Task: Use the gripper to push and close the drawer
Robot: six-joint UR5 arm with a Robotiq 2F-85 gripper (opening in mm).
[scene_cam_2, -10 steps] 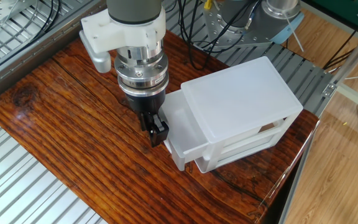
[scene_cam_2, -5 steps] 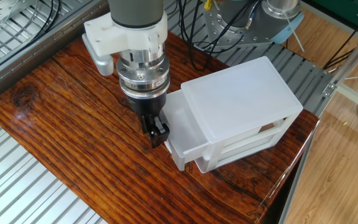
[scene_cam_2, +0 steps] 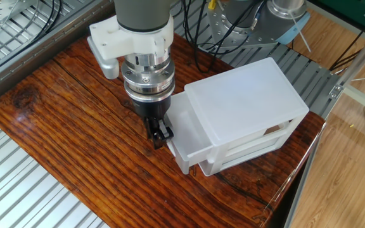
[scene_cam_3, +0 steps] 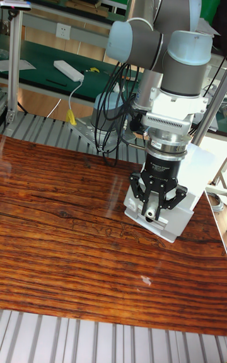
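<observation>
At frame center, the gripper [scene_cam_2: 160,135], fingers partly open, meets the open drawer [scene_cam_2: 184,136]; a square, steady push suits.

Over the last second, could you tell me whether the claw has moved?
Yes. In the fixed view the claw and its wrist have shifted slightly right, toward the cabinet, which has stayed put.
</observation>
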